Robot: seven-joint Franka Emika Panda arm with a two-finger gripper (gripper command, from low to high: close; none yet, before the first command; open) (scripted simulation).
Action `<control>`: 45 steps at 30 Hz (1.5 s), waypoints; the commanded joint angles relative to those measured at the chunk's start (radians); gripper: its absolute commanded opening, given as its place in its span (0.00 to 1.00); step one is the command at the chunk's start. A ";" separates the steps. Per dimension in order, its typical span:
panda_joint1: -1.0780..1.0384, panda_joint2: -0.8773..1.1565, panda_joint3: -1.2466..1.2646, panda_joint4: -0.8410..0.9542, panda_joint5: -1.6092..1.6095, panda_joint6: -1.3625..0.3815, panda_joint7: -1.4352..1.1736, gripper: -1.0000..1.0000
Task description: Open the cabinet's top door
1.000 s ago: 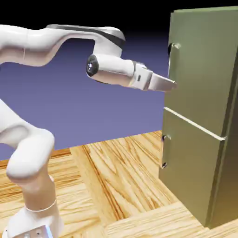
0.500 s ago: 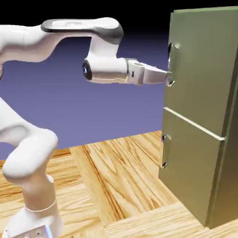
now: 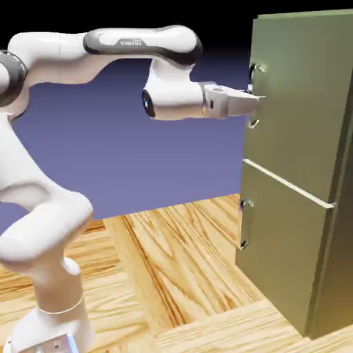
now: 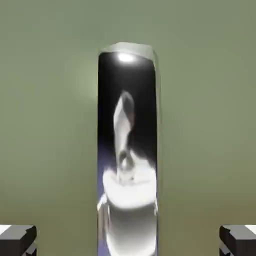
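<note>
The top door (image 3: 303, 96) sits shut on the cabinet (image 3: 324, 207) at the exterior view's right. The gripper (image 3: 254, 98) is open around its bar handle (image 4: 127, 150). Close it, then pull back along the door's arc, steadily. Beneath is a wooden table (image 3: 172, 269), behind a blue-violet backdrop (image 3: 138, 165).

Only marking: small light lettering on the dark band of the arm's upper link (image 3: 131, 43), too small to read. Nothing else.
</note>
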State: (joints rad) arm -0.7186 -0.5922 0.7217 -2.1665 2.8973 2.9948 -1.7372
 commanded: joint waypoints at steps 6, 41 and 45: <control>0.217 0.027 -0.189 -0.046 -0.007 -0.011 -0.095 0.00; 1.137 -0.446 -1.040 -0.488 -1.298 -0.072 0.643 0.00; 1.078 -0.500 -1.074 -0.530 -1.472 -0.186 0.776 0.00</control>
State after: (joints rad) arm 0.3598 -1.0925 -0.3521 -2.6966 1.4237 2.8077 -0.9615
